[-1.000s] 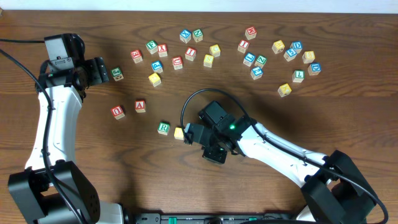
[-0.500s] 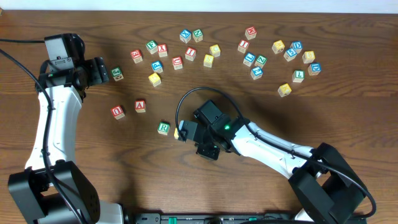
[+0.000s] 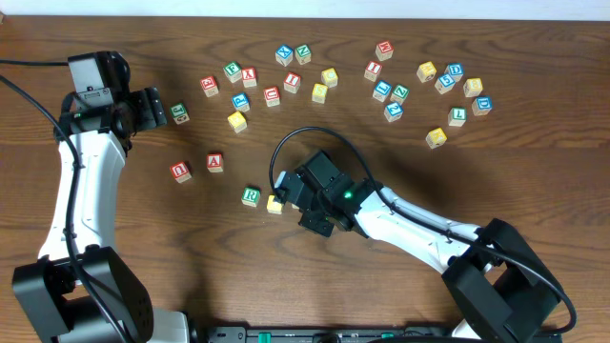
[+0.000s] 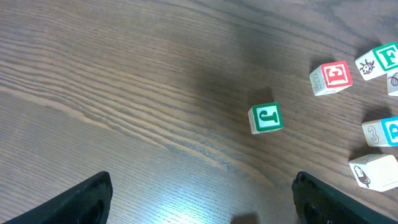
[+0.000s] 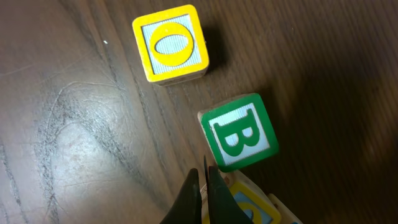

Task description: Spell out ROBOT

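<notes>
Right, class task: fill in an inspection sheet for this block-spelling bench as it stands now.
Surface: dark wood-grain table.
Job's things: green R block and yellow O block lie side by side, slightly apart; a green B block and another yellow block are laid next to the O.
Clutter: other letter blocks scattered along the far side; green J block near the left gripper.
Grippers: left gripper open, holding nothing; right gripper shut, beside the O block.
Cables: black cable loops above the right arm.
Surroundings: pale strip past the far edge.
</notes>
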You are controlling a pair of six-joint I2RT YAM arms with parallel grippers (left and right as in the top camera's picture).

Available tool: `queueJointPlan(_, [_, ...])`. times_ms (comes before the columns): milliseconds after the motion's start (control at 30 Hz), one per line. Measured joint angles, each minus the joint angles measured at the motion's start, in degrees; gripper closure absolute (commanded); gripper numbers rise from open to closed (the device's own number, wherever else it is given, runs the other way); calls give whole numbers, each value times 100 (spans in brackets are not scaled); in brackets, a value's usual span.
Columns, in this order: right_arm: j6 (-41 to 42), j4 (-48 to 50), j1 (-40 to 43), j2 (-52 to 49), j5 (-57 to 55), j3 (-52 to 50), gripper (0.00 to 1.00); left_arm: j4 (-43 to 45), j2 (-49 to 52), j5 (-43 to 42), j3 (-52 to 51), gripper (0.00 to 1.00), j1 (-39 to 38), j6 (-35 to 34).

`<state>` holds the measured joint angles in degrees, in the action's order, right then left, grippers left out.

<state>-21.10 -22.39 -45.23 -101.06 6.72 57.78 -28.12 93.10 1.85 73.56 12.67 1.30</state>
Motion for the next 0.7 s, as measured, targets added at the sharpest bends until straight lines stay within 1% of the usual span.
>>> queueJointPlan(367, [271,225,0,0,-57,0,99,-42,0,0,0,10,-31,-203])
queueJointPlan(700, [470,337,2,0,-278,0,99,-127,0,48,0,11,-476,-280])
